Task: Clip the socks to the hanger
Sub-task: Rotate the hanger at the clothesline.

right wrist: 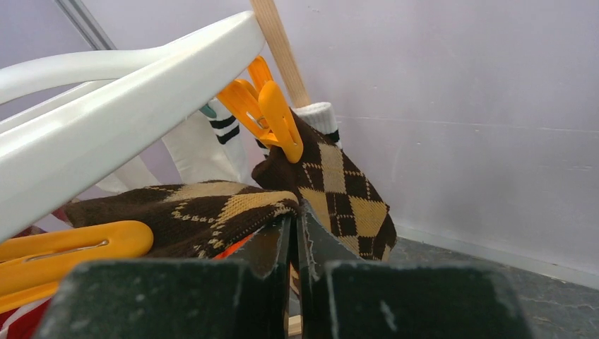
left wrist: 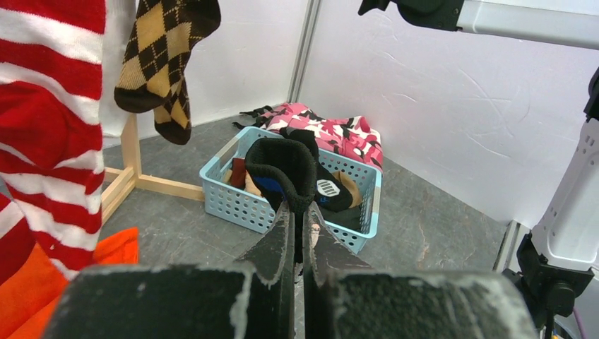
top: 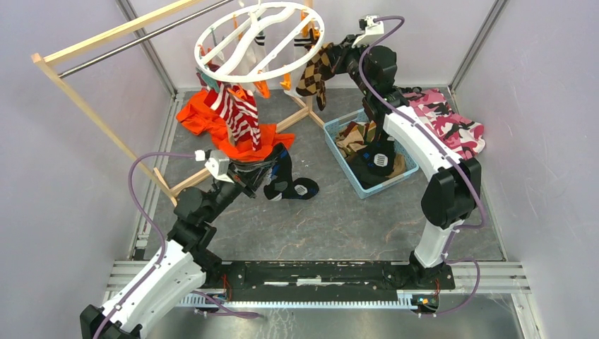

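Note:
The white round hanger (top: 212, 32) hangs at the back with orange clips. A red-and-white striped sock (top: 239, 113) and a brown argyle sock (top: 316, 74) dangle from it. My right gripper (top: 330, 55) is up at the ring's right rim. In the right wrist view its jaws (right wrist: 297, 206) are shut on the argyle sock's edge (right wrist: 212, 208), just under an orange clip (right wrist: 279, 123) that pinches the same fabric. My left gripper (top: 274, 164) hovers low at centre, shut on the cuff of a black sock (left wrist: 286, 166) that hangs from its fingertips (left wrist: 297, 208).
A light blue basket (top: 337, 145) with more socks stands right of centre, with a pink camouflage cloth (top: 452, 123) behind it. An orange garment (top: 201, 116) lies under the hanger. The wooden rack (top: 92, 116) spans the back left. A white black-striped sock (right wrist: 212, 141) hangs behind the clip.

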Robot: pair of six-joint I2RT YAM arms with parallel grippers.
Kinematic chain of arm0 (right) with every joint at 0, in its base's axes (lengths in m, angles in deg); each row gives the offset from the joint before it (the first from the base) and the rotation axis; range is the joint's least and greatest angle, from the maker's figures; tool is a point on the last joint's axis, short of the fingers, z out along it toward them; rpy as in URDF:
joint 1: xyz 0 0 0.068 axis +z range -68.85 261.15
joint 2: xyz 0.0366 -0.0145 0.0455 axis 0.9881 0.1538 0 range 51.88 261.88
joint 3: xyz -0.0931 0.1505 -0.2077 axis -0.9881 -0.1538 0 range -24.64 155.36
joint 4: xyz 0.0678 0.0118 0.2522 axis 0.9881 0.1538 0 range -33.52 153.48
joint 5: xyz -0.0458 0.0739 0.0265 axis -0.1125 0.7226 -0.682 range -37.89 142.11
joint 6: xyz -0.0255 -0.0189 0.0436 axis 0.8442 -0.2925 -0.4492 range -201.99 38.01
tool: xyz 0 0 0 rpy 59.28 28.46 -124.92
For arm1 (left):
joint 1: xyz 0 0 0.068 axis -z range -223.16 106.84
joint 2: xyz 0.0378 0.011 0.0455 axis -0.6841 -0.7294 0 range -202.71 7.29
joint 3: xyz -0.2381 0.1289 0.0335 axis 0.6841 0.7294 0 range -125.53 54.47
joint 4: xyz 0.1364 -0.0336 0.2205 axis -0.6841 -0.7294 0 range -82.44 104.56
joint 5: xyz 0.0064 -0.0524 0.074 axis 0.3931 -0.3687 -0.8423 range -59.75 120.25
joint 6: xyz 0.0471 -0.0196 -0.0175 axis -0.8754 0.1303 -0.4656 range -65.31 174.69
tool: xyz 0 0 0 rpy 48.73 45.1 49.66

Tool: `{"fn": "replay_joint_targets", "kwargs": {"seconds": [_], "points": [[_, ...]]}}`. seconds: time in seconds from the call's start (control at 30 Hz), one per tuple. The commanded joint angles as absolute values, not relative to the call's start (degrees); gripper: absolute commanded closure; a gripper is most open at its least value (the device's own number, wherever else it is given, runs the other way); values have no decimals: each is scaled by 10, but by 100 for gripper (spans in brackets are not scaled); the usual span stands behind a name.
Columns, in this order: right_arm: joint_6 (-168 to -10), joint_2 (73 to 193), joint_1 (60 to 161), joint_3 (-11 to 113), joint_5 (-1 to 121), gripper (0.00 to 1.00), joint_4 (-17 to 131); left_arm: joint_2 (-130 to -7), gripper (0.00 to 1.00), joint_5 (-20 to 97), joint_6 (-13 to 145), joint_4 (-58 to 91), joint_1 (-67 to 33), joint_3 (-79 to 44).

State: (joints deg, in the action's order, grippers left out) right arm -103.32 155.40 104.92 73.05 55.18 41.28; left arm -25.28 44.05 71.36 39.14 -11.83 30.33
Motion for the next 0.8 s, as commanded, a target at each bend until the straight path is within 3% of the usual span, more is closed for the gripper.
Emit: {"fn": "replay_joint_targets", "kwargs": {"seconds": [0.0, 0.57, 0.77], "points": [[-1052, 1556, 1043, 763, 573, 93, 388, -263, 98, 451, 738, 444, -117, 275], [-1027, 1507, 1032, 681, 694, 70, 333, -288, 98, 443, 727, 461, -117, 272], [-1009, 1505, 1032, 682, 748, 55, 331, -284, 98, 443, 721, 459, -117, 271]]}}
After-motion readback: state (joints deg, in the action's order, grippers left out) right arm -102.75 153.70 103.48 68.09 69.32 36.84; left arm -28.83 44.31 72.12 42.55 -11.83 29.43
